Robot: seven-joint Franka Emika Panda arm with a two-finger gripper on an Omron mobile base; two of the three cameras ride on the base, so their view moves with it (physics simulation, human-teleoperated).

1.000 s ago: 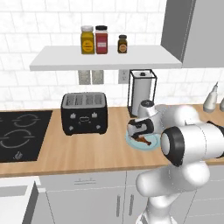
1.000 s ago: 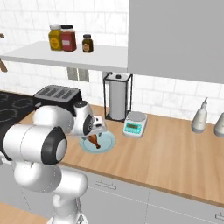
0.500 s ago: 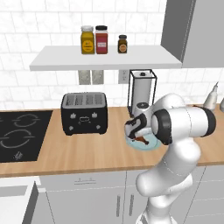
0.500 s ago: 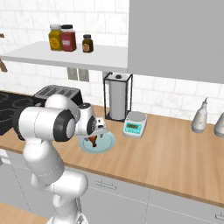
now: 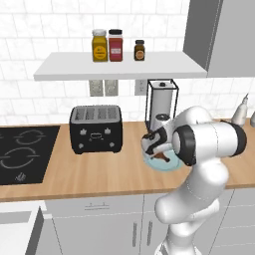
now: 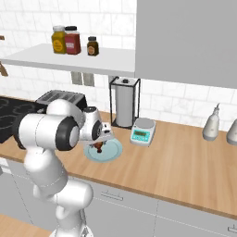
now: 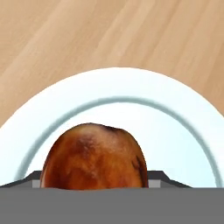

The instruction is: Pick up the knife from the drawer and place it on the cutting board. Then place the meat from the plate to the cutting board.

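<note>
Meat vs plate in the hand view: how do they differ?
Colour: the meat is glossy reddish-brown with dark patches; the plate is pale blue and translucent.
Shape: the meat is a rounded lump; the plate is flat and round with a shallow rim.
Size: the meat is much smaller than the plate.
Shared: both are over the wooden counter, under the gripper.

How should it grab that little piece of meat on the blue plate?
Probably from above, fingers either side of the meat's rounded brown bulk, its widest part. It lies low on the plate, whose shallow rim would block a sideways approach. The gripper hangs right over it, the meat between its fingertips.
</note>
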